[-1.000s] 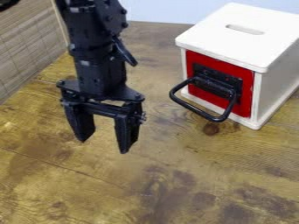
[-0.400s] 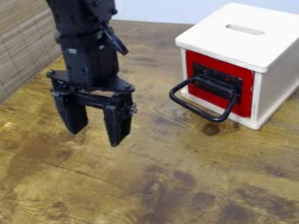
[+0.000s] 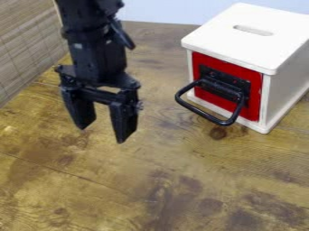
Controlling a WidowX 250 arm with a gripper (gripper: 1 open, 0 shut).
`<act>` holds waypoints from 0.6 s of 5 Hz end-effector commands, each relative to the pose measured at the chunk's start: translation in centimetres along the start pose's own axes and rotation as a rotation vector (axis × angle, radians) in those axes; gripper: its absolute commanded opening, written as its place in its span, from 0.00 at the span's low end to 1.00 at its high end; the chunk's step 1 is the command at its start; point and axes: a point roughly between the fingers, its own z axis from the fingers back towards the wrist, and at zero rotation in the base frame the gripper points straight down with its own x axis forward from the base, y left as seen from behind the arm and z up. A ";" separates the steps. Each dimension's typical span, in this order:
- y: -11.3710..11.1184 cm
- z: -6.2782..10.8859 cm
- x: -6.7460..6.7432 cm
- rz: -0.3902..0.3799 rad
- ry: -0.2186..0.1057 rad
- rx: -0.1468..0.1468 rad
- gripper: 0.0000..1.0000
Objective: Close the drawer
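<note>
While the arm hangs over the left of the table, notes as follows
Gripper (image 3: 104, 122): black, two long fingers pointing down, spread apart with nothing between them; it holds no object
Change: against the view a second ago it sits further left and a little higher; over the last fraction of a second it has edged back rightward by a small amount, so the leftward drift seems to have stopped
Drawer (image 3: 225, 86): red front with a black panel, set in the near face of the white cabinet (image 3: 259, 38) at upper right; the front looks roughly level with the cabinet face, and I cannot tell how far it stands out
Handle (image 3: 208, 102): large black loop, hanging forward and down from the drawer front toward the table
Relation: gripper and handle well apart, no contact with drawer or cabinet
Table (image 3: 182, 194): worn brown wood, bare between gripper and cabinet
Meaning for task: judged as an approach phase, nothing pushed yet; closing calls for travel rightward to the red front, then a push into the cabinet
Risk: fingers could snag the loop instead of meeting the front
</note>
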 end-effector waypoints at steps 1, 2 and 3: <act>-0.9 2.2 0.6 0.076 -0.056 0.011 1.00; -3.1 2.1 1.0 0.103 -0.039 0.020 1.00; -4.4 2.0 1.4 0.103 -0.036 0.013 1.00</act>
